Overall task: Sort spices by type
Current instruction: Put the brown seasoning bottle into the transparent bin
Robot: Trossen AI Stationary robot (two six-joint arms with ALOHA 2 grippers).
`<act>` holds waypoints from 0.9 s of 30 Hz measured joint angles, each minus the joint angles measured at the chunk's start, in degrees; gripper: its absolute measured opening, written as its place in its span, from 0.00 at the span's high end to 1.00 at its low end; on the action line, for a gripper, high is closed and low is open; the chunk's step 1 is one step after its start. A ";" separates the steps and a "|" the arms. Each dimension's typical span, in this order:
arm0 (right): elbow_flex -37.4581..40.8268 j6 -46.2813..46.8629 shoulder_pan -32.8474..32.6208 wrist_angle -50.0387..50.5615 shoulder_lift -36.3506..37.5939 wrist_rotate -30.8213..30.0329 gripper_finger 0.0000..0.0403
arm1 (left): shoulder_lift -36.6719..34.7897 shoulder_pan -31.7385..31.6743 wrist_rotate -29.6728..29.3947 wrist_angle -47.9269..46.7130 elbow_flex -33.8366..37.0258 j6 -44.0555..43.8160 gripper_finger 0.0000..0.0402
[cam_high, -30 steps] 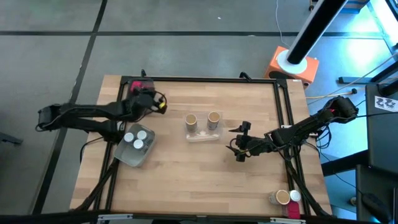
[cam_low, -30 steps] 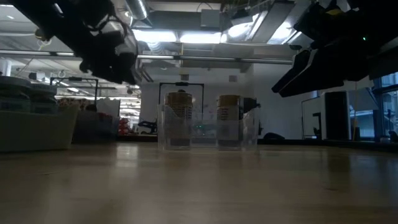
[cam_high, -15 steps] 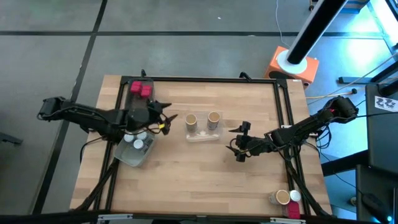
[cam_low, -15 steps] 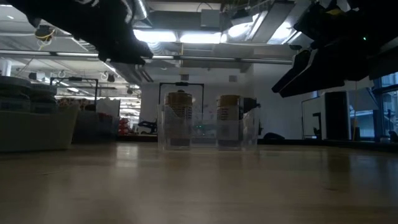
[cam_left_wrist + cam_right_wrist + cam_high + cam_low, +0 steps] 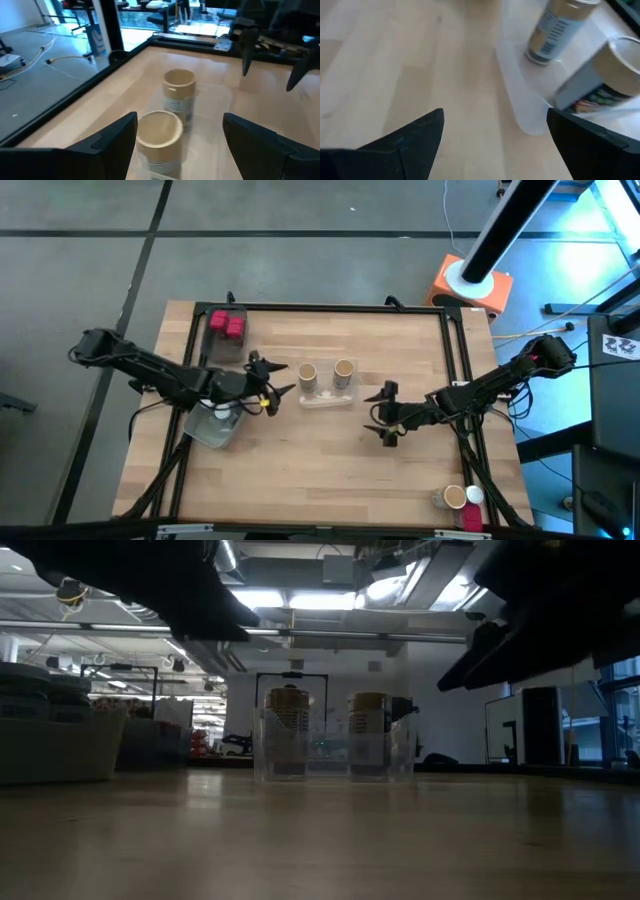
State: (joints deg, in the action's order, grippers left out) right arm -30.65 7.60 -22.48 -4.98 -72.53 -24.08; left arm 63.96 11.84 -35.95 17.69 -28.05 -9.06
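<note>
Two tan cylinders with cork-coloured tops [image 5: 308, 374] [image 5: 343, 369] stand upright in a clear tray [image 5: 325, 398] at the table's middle; the low view shows them too [image 5: 287, 730] [image 5: 368, 730]. Red jars [image 5: 228, 324] sit in a tray at the far left corner. White-capped jars [image 5: 222, 412] sit in a tray at the left, partly under my left arm. My left gripper [image 5: 277, 377] hovers open just left of the tan cylinders [image 5: 159, 132]. My right gripper [image 5: 381, 413] hovers open right of that tray, holding nothing.
A tan jar [image 5: 453, 497] and a white-capped jar [image 5: 474, 495] stand at the near right corner. A black frame rail [image 5: 462, 370] runs along the table's right side. Bare wood lies near the middle tray [image 5: 300, 470].
My left gripper has swung from over the red jars' tray at the far left corner toward the near edge and the right, ending beside the tan cylinders' tray. My right gripper has shifted slightly toward the near edge.
</note>
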 joint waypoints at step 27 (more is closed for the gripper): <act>-27.90 22.82 -22.58 38.15 -0.30 0.69 0.12 | 18.28 14.81 -0.01 23.20 -0.14 -8.25 0.31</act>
State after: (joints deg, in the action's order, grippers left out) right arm -58.55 30.42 -45.06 33.17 -72.83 -23.39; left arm 82.23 26.65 -35.97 40.90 -28.20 -17.31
